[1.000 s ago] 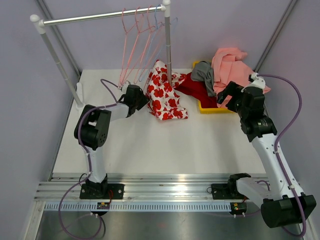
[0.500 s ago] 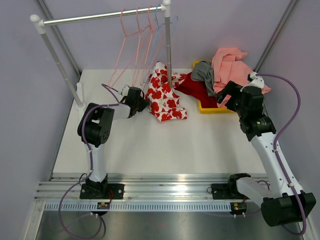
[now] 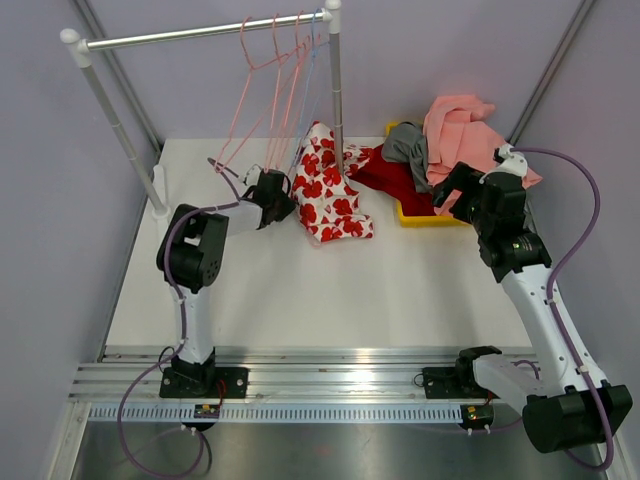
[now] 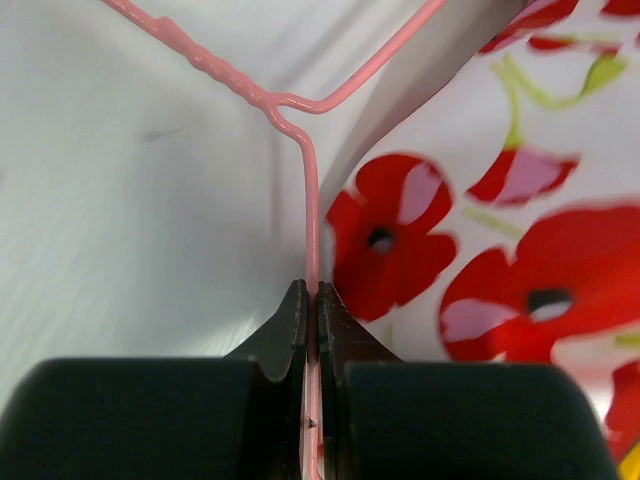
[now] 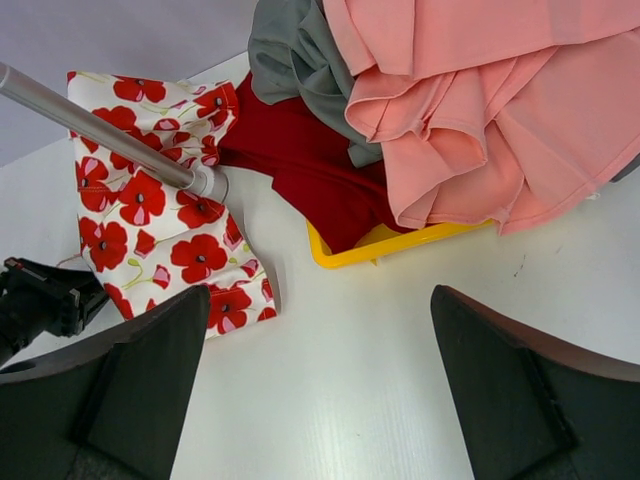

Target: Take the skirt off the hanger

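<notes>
The skirt, white with red poppies, lies crumpled on the table at the foot of the rack post; it also shows in the left wrist view and the right wrist view. A pink wire hanger is off the rail, low over the table at my left gripper. The left gripper is shut on the hanger's wire, just left of the skirt. My right gripper is open and empty above the table beside the yellow bin.
A clothes rack with a rail and a post stands at the back, with more hangers on it. A yellow bin at the back right holds red, grey and pink clothes.
My left gripper has moved down a little and shut on the pink hanger. The skirt stays on the table. The right arm has barely moved.
</notes>
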Robot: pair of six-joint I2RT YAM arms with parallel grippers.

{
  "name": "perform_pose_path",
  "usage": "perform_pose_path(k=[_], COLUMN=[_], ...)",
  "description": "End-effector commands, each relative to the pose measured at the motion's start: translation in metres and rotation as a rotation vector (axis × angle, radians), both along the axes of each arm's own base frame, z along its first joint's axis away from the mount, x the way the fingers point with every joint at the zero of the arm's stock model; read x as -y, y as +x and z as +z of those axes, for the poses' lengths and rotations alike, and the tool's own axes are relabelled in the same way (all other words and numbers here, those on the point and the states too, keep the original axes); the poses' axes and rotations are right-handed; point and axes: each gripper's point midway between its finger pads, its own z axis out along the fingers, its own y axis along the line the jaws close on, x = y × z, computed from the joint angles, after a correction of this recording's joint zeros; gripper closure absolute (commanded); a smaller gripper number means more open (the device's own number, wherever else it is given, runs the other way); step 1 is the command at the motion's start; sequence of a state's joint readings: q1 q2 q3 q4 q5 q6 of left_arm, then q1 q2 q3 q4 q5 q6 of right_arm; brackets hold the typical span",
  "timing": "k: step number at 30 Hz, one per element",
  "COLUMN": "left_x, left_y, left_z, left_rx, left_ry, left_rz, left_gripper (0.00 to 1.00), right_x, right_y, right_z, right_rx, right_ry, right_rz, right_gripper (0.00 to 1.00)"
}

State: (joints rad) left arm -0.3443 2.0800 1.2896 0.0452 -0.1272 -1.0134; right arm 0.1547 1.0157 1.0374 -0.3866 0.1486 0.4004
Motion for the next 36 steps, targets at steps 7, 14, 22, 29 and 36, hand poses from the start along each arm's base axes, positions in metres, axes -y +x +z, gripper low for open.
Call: perform_pose_path(k=[7,14,22,29,36], left_x=[-0.044,-0.071,-0.090,-0.078,-0.069], left_y=[-0.112,-0.188,-0.253,-0.285,-0.292], left_z=[0.150,0.259,0.335,0.394,0.445], left_rx=[0.199,0.357,0.445,0.523,0.639], left_ry=[0.364,0.432,0.379,0.310,0.247], left_rz=[-0.079,-0.113,-0.190,-0.333,-0.378], left_gripper=[1.00,1.00,1.00,1.00,1.00], right_x=[-0.064,-0.142,-0.187,-0.279,-0.348], right_y=[-0.022,-0.069,-0.113,-0.161,-0.155], right_z=[0.060,0.080,0.078,0.055,0.079], right_rx=[0.167,0.193,0.161,0.138,0.215], right_ry=[-0.028,0.010,0.050,-0.052,-0.005], right_rz=[0.248,0.480,0.622,0.862,0.874], right_gripper=[0.01,0.01,0.01,0.01,0.01])
